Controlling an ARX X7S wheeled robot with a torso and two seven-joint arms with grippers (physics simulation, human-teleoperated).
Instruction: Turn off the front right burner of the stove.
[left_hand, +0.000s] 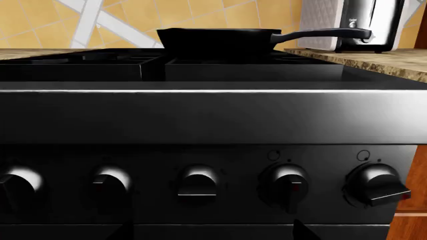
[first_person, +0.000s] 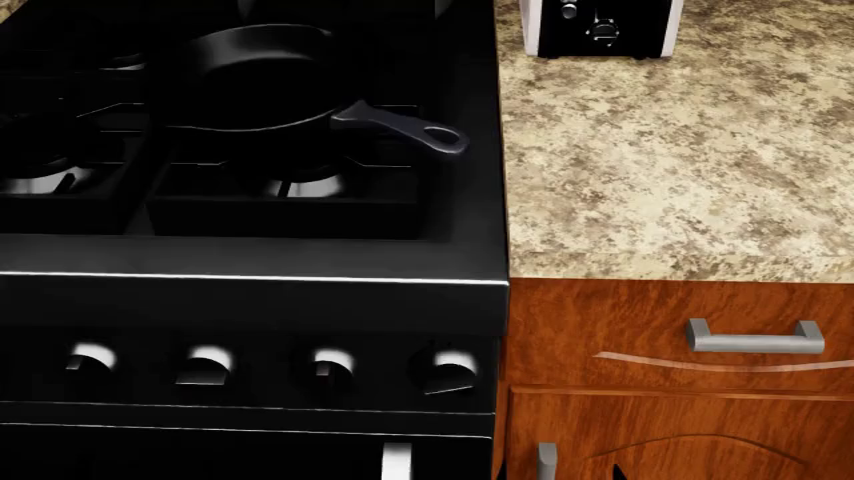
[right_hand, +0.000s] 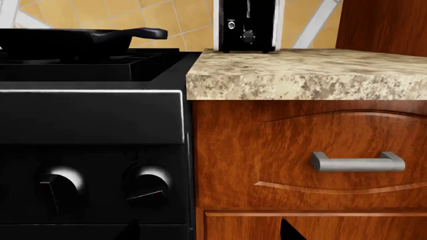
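Note:
The glossy black stove (first_person: 254, 300) fills the left of the head view. Its front right burner (first_person: 302, 186) shows a pale glint under its grate. Four knobs show there; the rightmost knob (first_person: 451, 372) has its pointer tilted. The tips of a gripper show at the bottom edge of the head view. In the left wrist view the stove (left_hand: 200, 115) shows five knobs; the rightmost (left_hand: 373, 184) is tilted, the others point down. My left gripper (left_hand: 213, 232) is open and empty, just in front of the panel below the knobs. My right gripper (right_hand: 210, 232) is open and empty, straddling the stove-cabinet seam below the tilted knob (right_hand: 148, 187).
A black skillet (first_person: 260, 75) sits on the rear right grate, handle toward the counter. A speckled countertop (first_person: 667, 150) with a toaster (first_person: 601, 25) lies to the right. Wooden cabinets with a silver drawer handle (first_person: 754, 337) stand below it.

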